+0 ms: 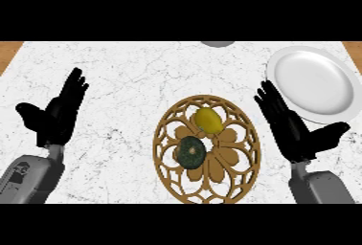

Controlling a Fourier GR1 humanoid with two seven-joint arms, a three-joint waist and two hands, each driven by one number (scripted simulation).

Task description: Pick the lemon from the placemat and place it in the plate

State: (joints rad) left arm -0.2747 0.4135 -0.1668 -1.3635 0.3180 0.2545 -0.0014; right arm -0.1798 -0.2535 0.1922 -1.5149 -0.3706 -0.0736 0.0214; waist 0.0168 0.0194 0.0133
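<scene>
The left hand [56, 112] is resting open, fingers straight, well left of the placemat [212, 184], and the right hand [290, 127] is resting equally open near the placemat's right edge, both holding nothing. The lemon [208, 120] is lying on the placemat's far half, a dark green fruit [191, 152] sitting just beside it, nearer and leftward. The plate [314, 83] is lying off the placemat's far right.

The counter [120, 72] in front of me is white marble with thin grey veins, and directly on it lie a round brown openwork placemat [226, 157] in the middle, a white plate [314, 83] far right, and a half-seen grey thing [217, 43] at the far edge.
</scene>
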